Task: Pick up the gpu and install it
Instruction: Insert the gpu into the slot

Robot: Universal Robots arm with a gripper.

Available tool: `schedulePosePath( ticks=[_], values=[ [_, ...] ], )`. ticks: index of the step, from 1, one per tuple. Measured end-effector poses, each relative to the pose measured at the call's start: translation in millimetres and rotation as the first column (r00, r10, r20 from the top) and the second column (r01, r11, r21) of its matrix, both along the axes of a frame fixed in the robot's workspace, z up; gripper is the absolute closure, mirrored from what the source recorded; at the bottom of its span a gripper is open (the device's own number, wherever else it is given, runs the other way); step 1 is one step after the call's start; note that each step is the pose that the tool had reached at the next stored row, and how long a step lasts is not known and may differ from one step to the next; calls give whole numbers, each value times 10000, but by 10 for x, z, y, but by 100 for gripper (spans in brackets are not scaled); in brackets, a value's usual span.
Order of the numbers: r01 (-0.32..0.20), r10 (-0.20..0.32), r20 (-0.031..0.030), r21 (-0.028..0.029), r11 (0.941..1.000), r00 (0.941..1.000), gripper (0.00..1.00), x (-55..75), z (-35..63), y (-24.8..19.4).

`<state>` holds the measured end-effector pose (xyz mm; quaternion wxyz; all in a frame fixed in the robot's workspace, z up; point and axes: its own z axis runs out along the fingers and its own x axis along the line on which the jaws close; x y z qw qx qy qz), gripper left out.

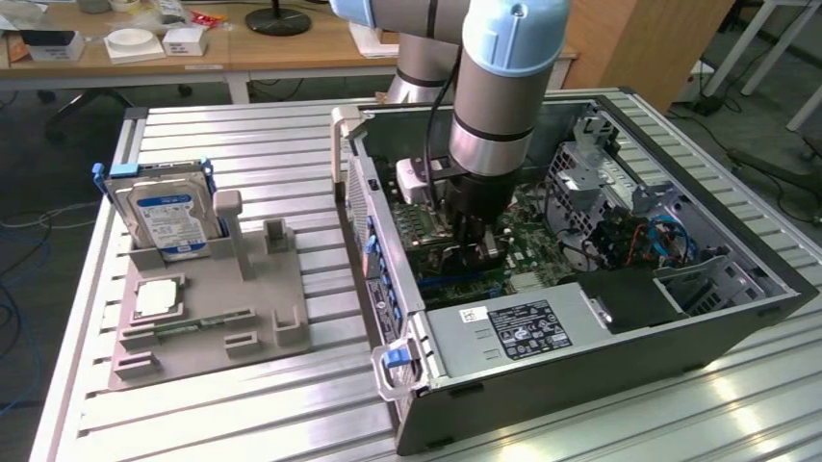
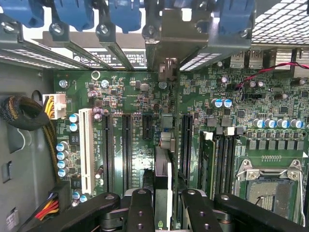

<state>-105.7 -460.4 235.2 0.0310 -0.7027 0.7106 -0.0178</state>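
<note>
Reaching down into the open black computer case [image 1: 719,318], the black two-fingered gripper [image 2: 162,205] is clamped on the flat green circuit-board gpu [image 2: 162,169], held edge-on over the green motherboard [image 2: 251,96]. The pick-up looks done (seating is hard to judge): the card stands at a long black slot [image 2: 186,145], its silver bracket near the rear openings.

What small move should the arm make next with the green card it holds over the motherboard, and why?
Probably a slow, straight push toward the board. The gripper jaws are shut on the edge-on green circuit-board gpu, which stands upright among the long black expansion slots inside the open black computer case, its metal bracket end by the rear slot openings. Whether it is seated is unclear.
</note>
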Motion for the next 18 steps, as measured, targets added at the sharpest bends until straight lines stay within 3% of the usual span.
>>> schedulePosePath(
  ticks=[18],
  values=[
    [0, 0, 9, 2, 10000, 10000, 73, -1, 37, 0]
  ],
)
